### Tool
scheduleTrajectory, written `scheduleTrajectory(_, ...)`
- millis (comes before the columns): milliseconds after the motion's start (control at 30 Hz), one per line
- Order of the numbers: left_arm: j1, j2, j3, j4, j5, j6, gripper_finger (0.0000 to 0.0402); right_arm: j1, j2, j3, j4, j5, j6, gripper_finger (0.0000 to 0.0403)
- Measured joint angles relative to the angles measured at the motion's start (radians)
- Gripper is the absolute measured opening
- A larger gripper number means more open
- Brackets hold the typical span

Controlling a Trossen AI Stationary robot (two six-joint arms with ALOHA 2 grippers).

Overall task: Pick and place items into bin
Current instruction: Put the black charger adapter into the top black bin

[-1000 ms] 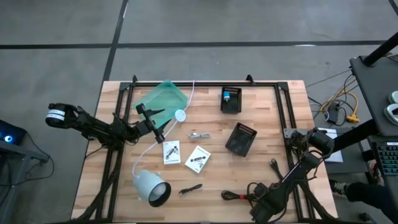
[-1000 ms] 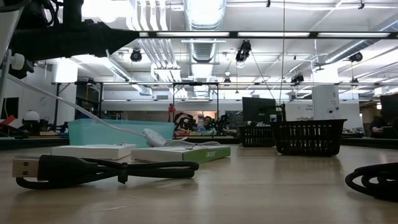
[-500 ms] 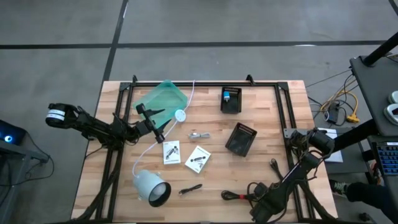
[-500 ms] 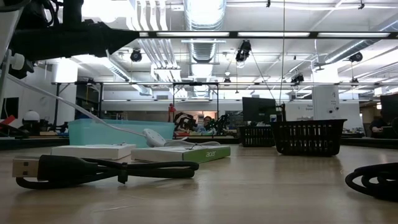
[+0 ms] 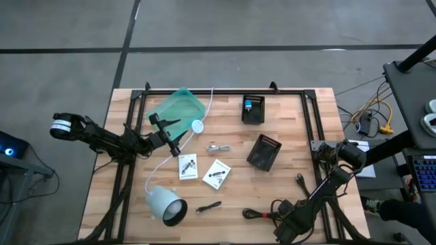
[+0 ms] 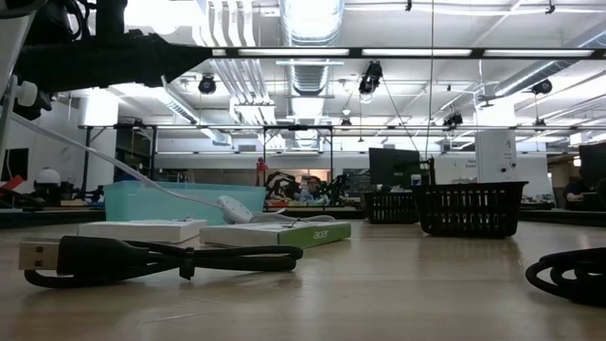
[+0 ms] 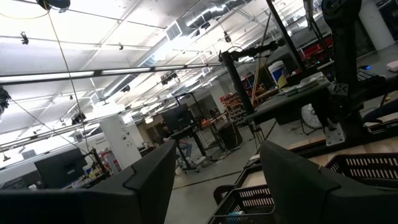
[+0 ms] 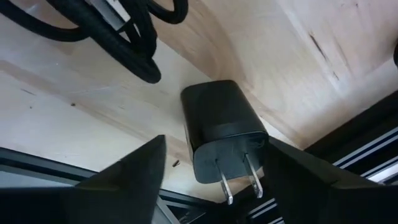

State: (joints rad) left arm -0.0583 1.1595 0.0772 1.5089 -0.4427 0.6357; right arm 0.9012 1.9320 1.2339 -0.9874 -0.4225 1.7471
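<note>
A wooden table [image 5: 286,136] seen from overhead, with loose items scattered across it. Nearest the front edge, at about 5 o'clock from the table's middle, the right gripper [image 5: 285,221] sits low over a black coiled cable [image 5: 262,214]; its wrist camera shows the jaws spread wide on either side of a black plug adapter [image 8: 222,137] lying on the wood, gripping nothing. At 7 o'clock a white lamp [image 5: 165,205] lies on its side, a folded black USB cable [image 5: 208,206] just beside it toward 6 o'clock. Near the centre rest two white printed cards [image 5: 203,170], with a small silver piece [image 5: 216,147] just beyond them. At 9 o'clock the left gripper [image 5: 167,136] is raised above a white cord [image 5: 163,163], its jaws open and empty in the wrist view. Farther back, a tilted green bin [image 5: 177,108] lies at 11 o'clock, a black basket [image 5: 263,151] at 2 o'clock and a second black basket [image 5: 253,109] at 1 o'clock.
</note>
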Motion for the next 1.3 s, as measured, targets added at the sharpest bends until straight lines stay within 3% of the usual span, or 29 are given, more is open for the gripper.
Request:
scheduleTrajectory(233, 0.0, 0.0, 0.0, 0.0, 0.0, 0.0, 0.0217, -0.001, 0.0, 0.018, 0.005, -0.002, -0.104, 0.0135)
scheduleTrajectory(533, 0.0, 0.0, 0.0, 0.0, 0.0, 0.0, 0.0217, -0.003, -0.001, 0.076, 0.0, 0.022, -0.136, 0.0134)
scheduleTrajectory(733, 0.0, 0.0, 0.0, 0.0, 0.0, 0.0, 0.0217, -0.02, -0.007, 0.098, -0.004, 0.218, -0.06, 0.0134)
scheduleTrajectory(900, 0.0, 0.0, 0.0, 0.0, 0.0, -0.001, 0.0217, -0.034, -0.044, 0.125, -0.003, 0.464, -0.058, 0.0134)
scheduleTrajectory(1300, 0.0, 0.0, 0.0, 0.0, 0.0, -0.001, 0.0217, -0.064, -0.134, 0.132, -0.019, 0.899, -0.238, 0.0134)
